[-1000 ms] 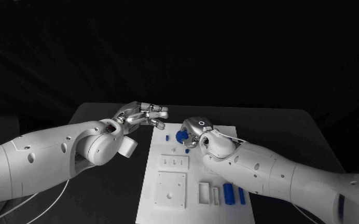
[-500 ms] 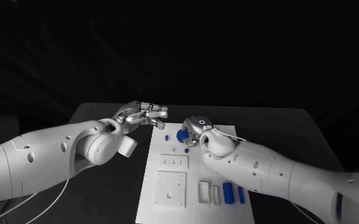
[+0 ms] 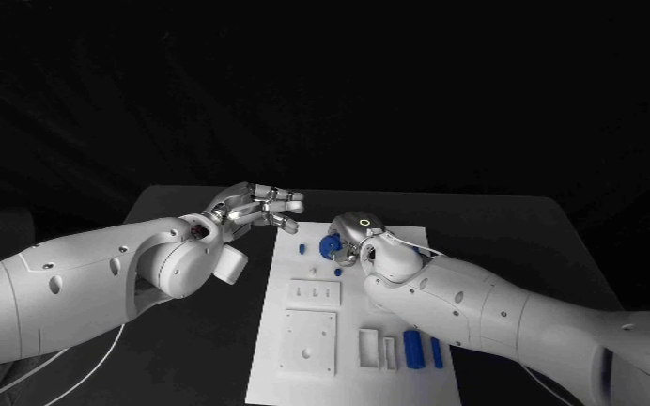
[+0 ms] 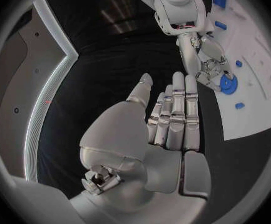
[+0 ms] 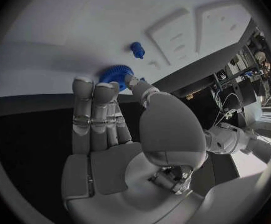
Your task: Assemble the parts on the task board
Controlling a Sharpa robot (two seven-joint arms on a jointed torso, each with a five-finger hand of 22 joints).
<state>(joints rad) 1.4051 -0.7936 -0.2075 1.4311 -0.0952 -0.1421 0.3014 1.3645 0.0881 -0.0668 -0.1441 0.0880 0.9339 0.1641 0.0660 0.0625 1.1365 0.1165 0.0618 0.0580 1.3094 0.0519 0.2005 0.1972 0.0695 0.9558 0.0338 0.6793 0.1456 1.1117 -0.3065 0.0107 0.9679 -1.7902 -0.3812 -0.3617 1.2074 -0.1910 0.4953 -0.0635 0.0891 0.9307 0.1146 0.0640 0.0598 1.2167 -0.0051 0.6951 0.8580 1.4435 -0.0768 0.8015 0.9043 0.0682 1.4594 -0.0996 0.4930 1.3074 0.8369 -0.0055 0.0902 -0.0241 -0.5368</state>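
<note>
The white task board (image 3: pixel 309 368) lies in the middle of the black table. At the board's far end a blue gear (image 3: pixel 330 247) lies on it. My right hand (image 3: pixel 358 234) is over the gear, and its thumb and fingertips (image 5: pixel 104 90) pinch the blue gear (image 5: pixel 115 75) against the board (image 5: pixel 60 30). My left hand (image 3: pixel 260 207) hovers just off the board's far left corner with its fingers straight, holding nothing. From the left wrist view my left hand (image 4: pixel 169 119) points toward the right hand (image 4: pixel 207 59) and the gear (image 4: pixel 227 84).
Small blue pegs (image 3: pixel 302 249) (image 3: pixel 339 273) stand near the gear, one of them (image 5: pixel 137 50) just beyond the fingertips. Two longer blue pieces (image 3: pixel 413 349) (image 3: pixel 436 354) lie at the board's near right. Raised white blocks (image 3: pixel 316 293) (image 3: pixel 309 340) sit mid-board.
Almost nothing differs: the right forearm has shifted very slightly while its hand stays on the gear. The left hand has not moved.
</note>
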